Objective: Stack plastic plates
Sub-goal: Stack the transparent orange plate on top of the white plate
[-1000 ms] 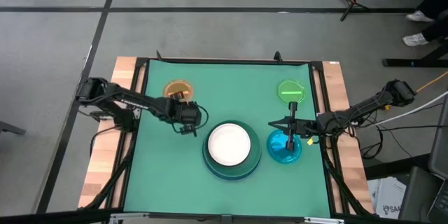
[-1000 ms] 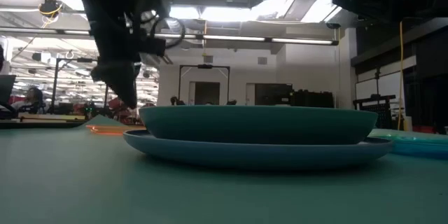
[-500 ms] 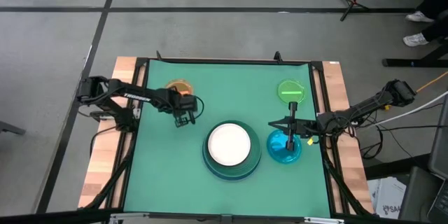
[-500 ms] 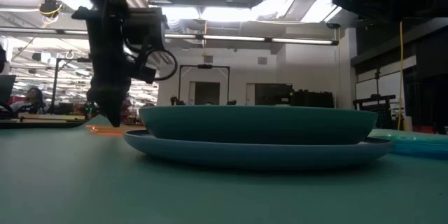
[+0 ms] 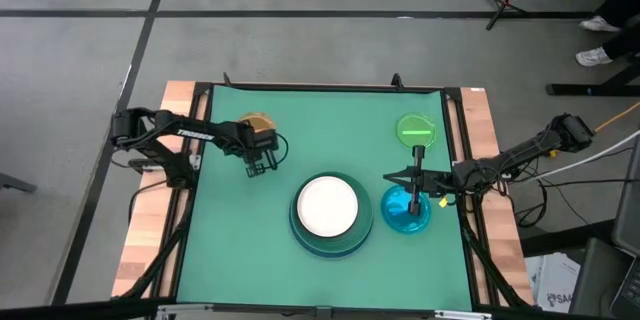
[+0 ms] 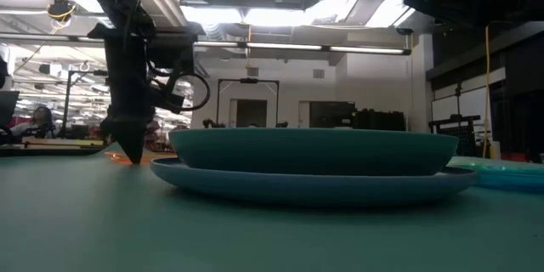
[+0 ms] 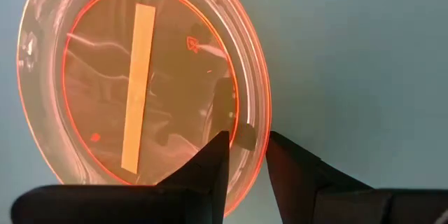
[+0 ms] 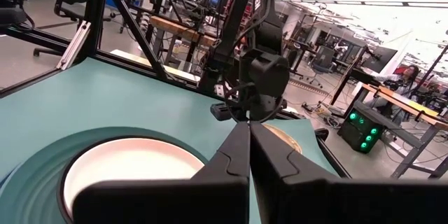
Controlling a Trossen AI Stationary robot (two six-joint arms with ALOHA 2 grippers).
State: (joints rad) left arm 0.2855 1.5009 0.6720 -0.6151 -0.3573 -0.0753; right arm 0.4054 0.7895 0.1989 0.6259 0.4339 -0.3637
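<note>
The translucent orange plate (image 5: 252,122) lies flat on the mat at the far left. My left gripper (image 7: 246,143) is open and points down at the plate's near-right rim (image 7: 257,122), one finger inside the rim and one outside. In the low view the left gripper (image 6: 132,158) reaches down to table level. A white plate (image 5: 326,206) sits in a dark teal plate on a light blue one (image 5: 296,228) at the centre. A green plate (image 5: 415,130) and a cyan plate (image 5: 405,212) lie on the right. My right gripper (image 8: 248,147) is shut, over the cyan plate's far side. A black plate's rim shows around the white plate. My left gripper straddles the orange plate's rim (image 7: 260,112) from above, with one finger (image 7: 213,157) over the plate's inside and the other (image 7: 290,164) outside it. A gap shows between the fingers. I cannot tell whether either finger touches the rim. The plate lies flat on the mat.
The green mat (image 5: 330,110) has bare room along its far edge and its near edge. Wooden strips (image 5: 150,230) border the mat on the left and right. The central stack (image 6: 314,166) stands between the two arms.
My left gripper has moved from beside the central stack toward the table's left and far edges, onto the orange plate. It has also come down, from above the mat to table level. The plates and the right arm have kept still.
</note>
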